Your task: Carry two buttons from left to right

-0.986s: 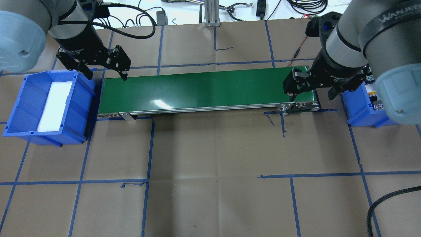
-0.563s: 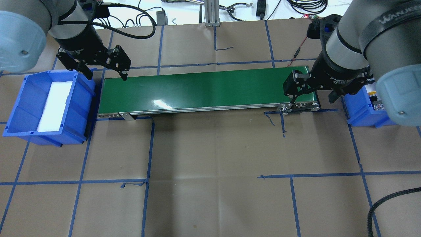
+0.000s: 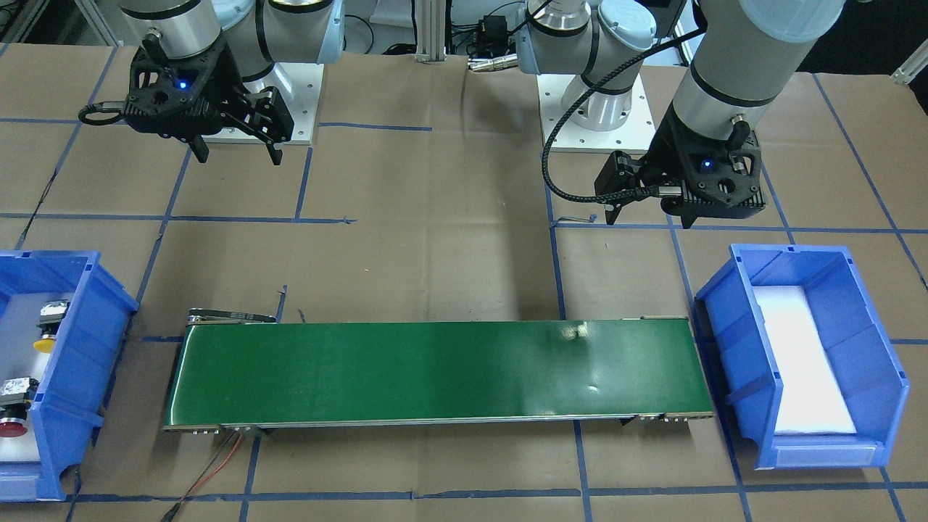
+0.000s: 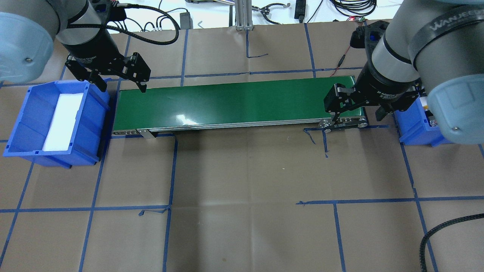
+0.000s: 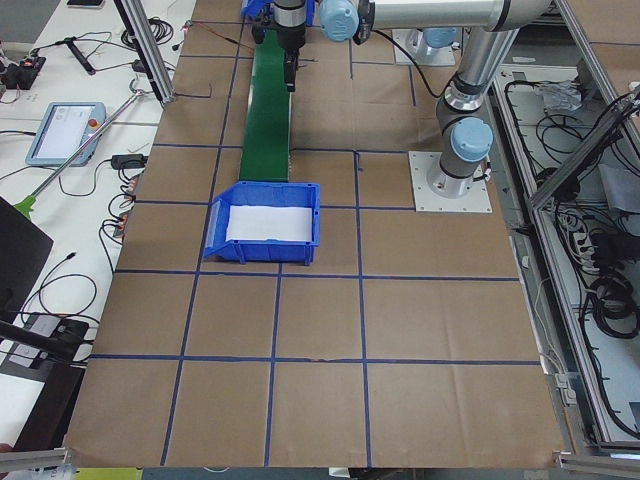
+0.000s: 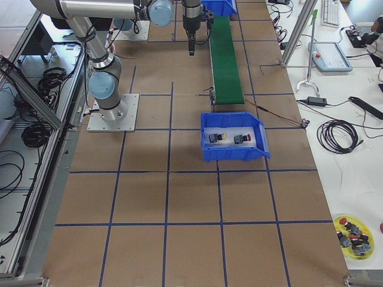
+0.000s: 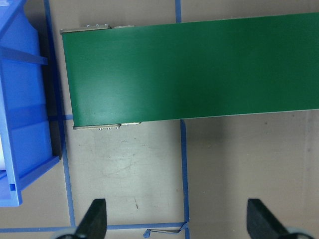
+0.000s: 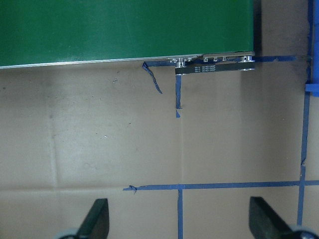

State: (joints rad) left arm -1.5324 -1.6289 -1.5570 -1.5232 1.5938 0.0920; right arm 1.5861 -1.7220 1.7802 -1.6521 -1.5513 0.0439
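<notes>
Both buttons lie in a blue box (image 3: 81,341) at the robot's right end of the worktop (image 3: 435,239). The yellow button (image 3: 46,328) is nearer the robot. The red button (image 3: 10,409) is farther from it (they lie apart, not touching, each on its side on the white bottom of the box).

A long green belt (image 3: 435,370) runs between this box and a second blue box (image 3: 732,348) at the robot's left end. The second box has a white pad (image 3: 801,362) in it.

The right tool (image 3: 239,156) hangs in the air over the brown paper. It is on the robot's side of the belt, near the belt's right end. Its two fingers are spread wide and nothing is between them. It is well apart from the buttons.

The left tool (image 4: 123,88) hangs in the air near the belt's left end, close to the second box. Its fingers are spread wide too, and it holds nothing. Its own camera looks down on the end of the belt and one wall of that box.

Blue tape lines (image 4: 172,170) cross the brown paper.
</notes>
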